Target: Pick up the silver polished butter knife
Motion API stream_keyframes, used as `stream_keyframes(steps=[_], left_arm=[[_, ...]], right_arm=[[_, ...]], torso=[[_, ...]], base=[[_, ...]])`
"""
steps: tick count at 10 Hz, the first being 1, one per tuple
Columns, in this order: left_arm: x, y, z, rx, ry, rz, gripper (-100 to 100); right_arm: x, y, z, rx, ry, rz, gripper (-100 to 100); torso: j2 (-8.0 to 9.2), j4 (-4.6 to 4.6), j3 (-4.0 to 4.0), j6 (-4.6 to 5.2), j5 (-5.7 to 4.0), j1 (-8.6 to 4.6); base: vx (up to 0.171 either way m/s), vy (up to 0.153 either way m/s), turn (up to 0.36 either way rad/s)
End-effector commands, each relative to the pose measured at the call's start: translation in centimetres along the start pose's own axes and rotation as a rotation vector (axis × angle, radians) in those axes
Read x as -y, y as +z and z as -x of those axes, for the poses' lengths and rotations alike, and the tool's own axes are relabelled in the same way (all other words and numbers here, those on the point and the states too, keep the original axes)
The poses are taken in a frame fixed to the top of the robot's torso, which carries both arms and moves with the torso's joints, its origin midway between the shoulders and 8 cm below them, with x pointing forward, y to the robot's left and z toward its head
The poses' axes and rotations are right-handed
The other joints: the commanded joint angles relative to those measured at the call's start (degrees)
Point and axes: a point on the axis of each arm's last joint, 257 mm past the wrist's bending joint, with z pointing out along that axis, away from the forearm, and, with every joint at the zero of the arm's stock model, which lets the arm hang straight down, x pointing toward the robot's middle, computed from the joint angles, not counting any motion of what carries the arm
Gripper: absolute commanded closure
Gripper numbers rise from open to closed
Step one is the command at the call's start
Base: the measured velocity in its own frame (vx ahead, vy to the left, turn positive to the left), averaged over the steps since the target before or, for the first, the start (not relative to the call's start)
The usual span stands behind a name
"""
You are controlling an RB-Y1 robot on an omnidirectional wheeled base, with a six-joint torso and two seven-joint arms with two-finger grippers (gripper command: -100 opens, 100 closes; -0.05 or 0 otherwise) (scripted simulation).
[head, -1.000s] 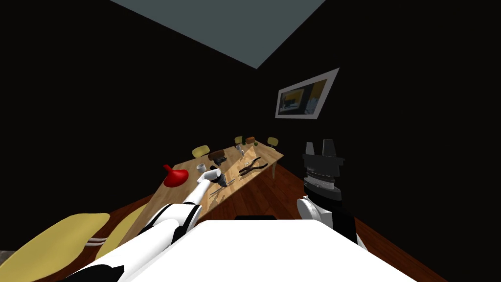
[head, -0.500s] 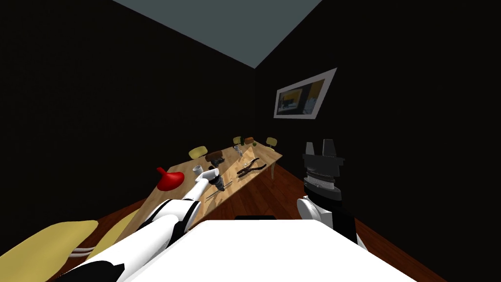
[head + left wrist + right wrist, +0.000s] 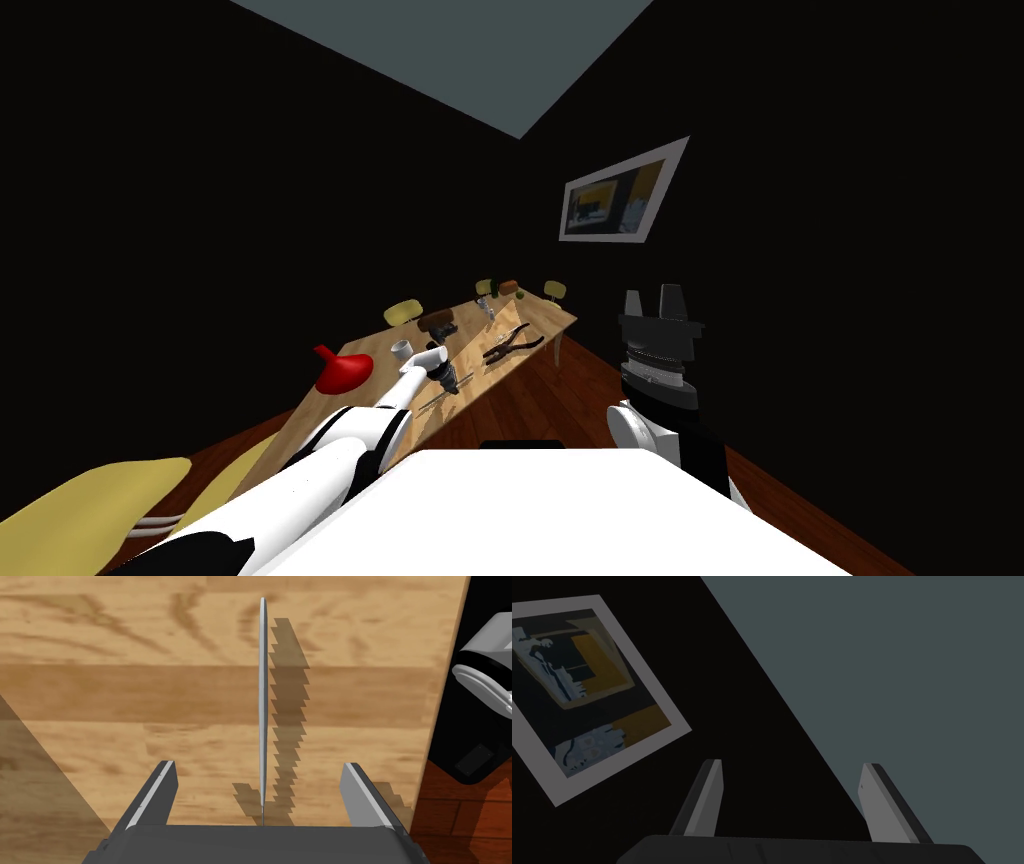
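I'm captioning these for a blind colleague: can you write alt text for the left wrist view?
The open left claw straddles a thin silver butter knife lying on a wooden table, the knife running straight out from midway between its fingers.

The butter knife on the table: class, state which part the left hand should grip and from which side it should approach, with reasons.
Grip the butter knife near its closer end, coming straight down onto the table. It lies long and thin, midway between the open fingers of the left hand, so they should probably close across its narrow width.
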Motion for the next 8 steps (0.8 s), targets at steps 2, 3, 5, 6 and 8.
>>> stream_keyframes(steps=[2, 3, 5, 6, 8], left_arm=[[-0.99, 1.33, 0.22, -0.001, 0.000, -0.002, -100], [-0.69, 0.91, 0.17, 0.000, 0.000, 0.000, -100], [-0.69, 0.95, 0.17, -0.001, 0.000, -0.002, 100], [-0.87, 1.02, 0.17, -0.001, -0.002, 0.003, 100], [-0.91, 1.03, 0.25, 0.000, -0.006, 0.004, 100]], right_arm=[[0.00, 0.00, 0.00, 0.000, 0.000, 0.000, 0], [0.00, 0.00, 0.00, 0.000, 0.000, 0.000, 0], [0.00, 0.00, 0.00, 0.000, 0.000, 0.000, 0], [0.00, 0.00, 0.00, 0.000, 0.000, 0.000, 0], [0.00, 0.00, 0.00, 0.000, 0.000, 0.000, 0]], torso=[[-0.02, 0.00, -0.01, 0.00, 0.00, -0.02], [-0.02, 0.00, -0.01, 0.00, 0.00, -0.01], [0.11, 0.02, 0.06, 0.00, -0.01, -0.05], [0.05, 0.03, 0.03, 0.05, 0.00, 0.02], [0.01, 0.03, 0.01, 0.12, 0.02, 0.06]], base=[[0.045, 0.011, -0.003], [0.019, 0.007, -0.001], [0.000, 0.000, 0.000], [-0.002, -0.002, 0.017], [0.000, 0.000, 0.000]])
